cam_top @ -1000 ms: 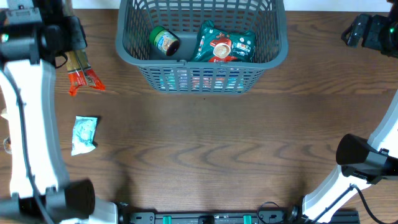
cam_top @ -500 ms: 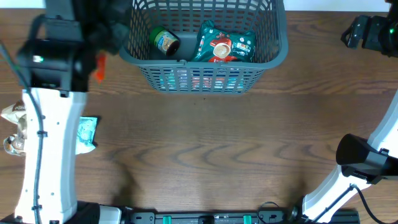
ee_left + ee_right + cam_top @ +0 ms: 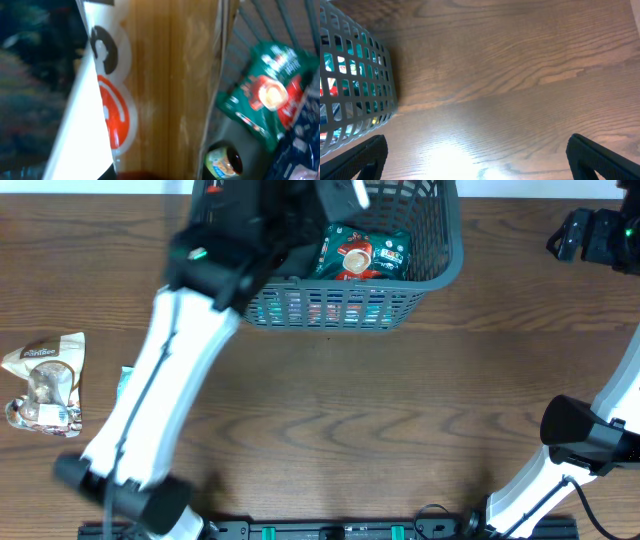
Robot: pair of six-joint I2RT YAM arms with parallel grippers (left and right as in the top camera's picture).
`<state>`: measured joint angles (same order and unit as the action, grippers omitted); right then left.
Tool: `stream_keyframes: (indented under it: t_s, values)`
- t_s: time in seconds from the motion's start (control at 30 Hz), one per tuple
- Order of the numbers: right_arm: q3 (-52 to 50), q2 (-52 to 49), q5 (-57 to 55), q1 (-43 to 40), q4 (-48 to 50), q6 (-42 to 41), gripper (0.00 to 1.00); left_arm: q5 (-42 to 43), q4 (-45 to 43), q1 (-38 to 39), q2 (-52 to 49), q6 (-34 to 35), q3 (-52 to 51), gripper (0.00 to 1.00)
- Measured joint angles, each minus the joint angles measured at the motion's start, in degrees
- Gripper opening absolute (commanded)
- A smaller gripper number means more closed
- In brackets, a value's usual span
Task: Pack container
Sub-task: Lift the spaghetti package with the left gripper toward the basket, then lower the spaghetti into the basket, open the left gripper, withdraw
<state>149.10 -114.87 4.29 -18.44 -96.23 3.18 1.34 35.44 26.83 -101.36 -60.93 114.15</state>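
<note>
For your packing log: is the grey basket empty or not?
Not empty: a green packet lies in the container, and the left wrist view shows a small jar beside it.

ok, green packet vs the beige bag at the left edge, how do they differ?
Place: the green packet lies inside the container; the beige bag lies out on the table, far left.
Look: the green packet is dark green with red and white print; the beige bag is pale with a brownish middle.
Shared: both are soft pouches lying down, not standing.
</note>
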Motion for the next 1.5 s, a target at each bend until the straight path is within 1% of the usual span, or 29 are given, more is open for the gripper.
stream_keyframes:
  t_s: [0.07, 0.2, 0.4, 0.43, 0.5, 0.53, 0.63, 0.67, 0.7, 0.77, 0.8, 0.83, 0.87, 1.2, 1.37, 1.5]
  values:
    - [0.0, 0.0, 0.0, 0.0, -0.07, 0.0, 0.99, 0.0, -0.15, 0.31, -4.66, -4.0, -0.02, 0.06]
    - [0.0, -0.02, 0.0, 0.0, -0.74, 0.0, 0.99, -0.02, -2.25, -0.17, -11.72, -8.22, -0.26, 0.06]
    - [0.0, -0.02, 0.0, 0.0, -0.85, 0.0, 0.99, -0.04, -2.99, -2.67, -16.94, -10.1, -0.28, 0.06]
    - [0.0, -0.02, 0.0, 0.0, -0.85, 0.0, 0.99, -0.04, -3.08, -3.34, -17.4, -10.16, -0.28, 0.07]
    - [0.0, -0.04, 0.0, 0.0, -0.85, 0.0, 0.99, -0.07, -3.5, -4.68, -17.86, -10.51, -0.28, 0.17]
    - [0.0, -0.04, 0.0, 0.0, -0.85, 0.0, 0.99, -0.07, -3.91, -5.25, -17.94, -10.69, -0.28, 0.25]
    - [0.0, -0.04, 0.0, 0.0, -0.85, 0.0, 0.99, -0.26, -4.87, -6.91, -18.12, -10.97, -0.28, 0.34]
    - [0.0, -0.04, 0.0, 0.0, -0.85, 0.0, 0.99, -0.26, -4.87, -7.32, -18.12, -11.06, -0.28, 0.4]
    - [0.0, -0.04, 0.0, 0.0, -0.85, 0.0, 0.99, -0.26, -4.85, -7.61, -18.14, -11.17, -0.28, 0.52]
    - [0.0, -0.04, 0.0, 0.0, -0.85, 0.0, 0.99, -0.24, -5.14, -7.8, -18.16, -11.17, -0.28, 0.81]
    - [0.0, -0.04, 0.0, 0.0, -0.85, 0.0, 0.99, -0.24, -5.35, -7.78, -18.16, -11.13, -0.28, 0.94]
    - [0.0, -0.04, 0.0, 0.0, -0.83, -0.02, 0.99, -0.24, -5.77, -7.74, -18.16, -11.1, -0.22, 0.98]
    - [0.0, -0.04, 0.0, 0.0, -0.87, 0.0, 0.99, -0.24, -5.92, -7.65, -18.16, -10.99, -0.09, 0.99]
    - [0.0, -0.04, 0.0, 0.0, -0.85, 0.0, 0.99, -0.24, -6.1, -7.54, -18.16, -10.14, 0.07, 0.98]
    - [0.0, -0.04, 0.0, 0.0, -0.85, 0.0, 0.99, -0.57, -6.12, -7.56, -17.33, -4.35, 0.07, 0.98]
    - [0.0, -0.04, 0.0, 0.0, -0.85, 0.0, 0.99, -3.61, -5.92, -7.54, -13.66, 2.43, 0.07, 0.98]
